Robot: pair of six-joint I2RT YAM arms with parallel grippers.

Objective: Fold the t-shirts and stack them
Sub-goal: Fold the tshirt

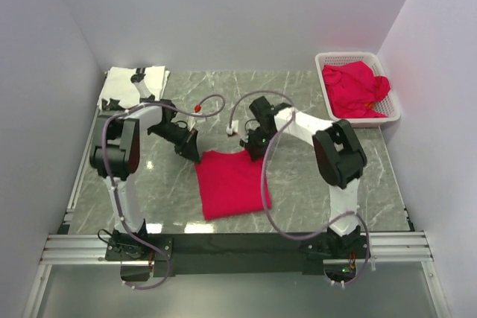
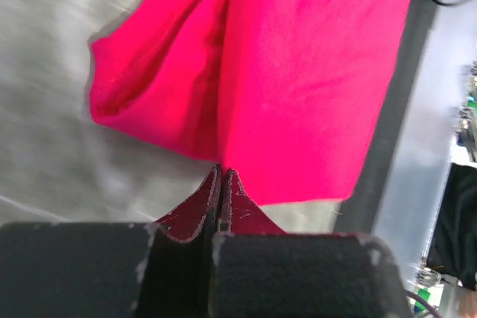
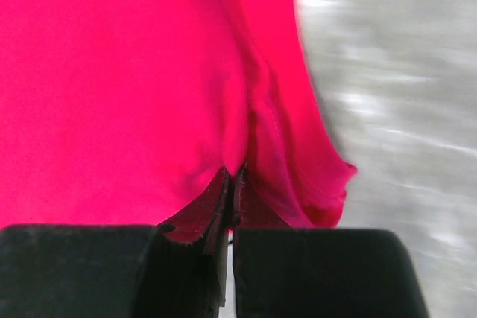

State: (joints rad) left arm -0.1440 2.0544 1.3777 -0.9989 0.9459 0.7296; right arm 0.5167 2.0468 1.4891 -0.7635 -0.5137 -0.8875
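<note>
Left fingers and right fingers clamp the red t-shirt; basket stands well apart.

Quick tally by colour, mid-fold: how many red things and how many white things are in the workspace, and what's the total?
Red: 2, the red t-shirt spread on the table and the red heap in the basket; how many shirts are in the heap cannot be told.
White: 2, the folded white cloth at the far left corner and the basket itself.
Total: 4

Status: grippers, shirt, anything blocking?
Left gripper, right gripper: both shut on far corners of folded bright red cloth t-shirt. Shirt lies on grey marble table. No obstruction seen.
</note>
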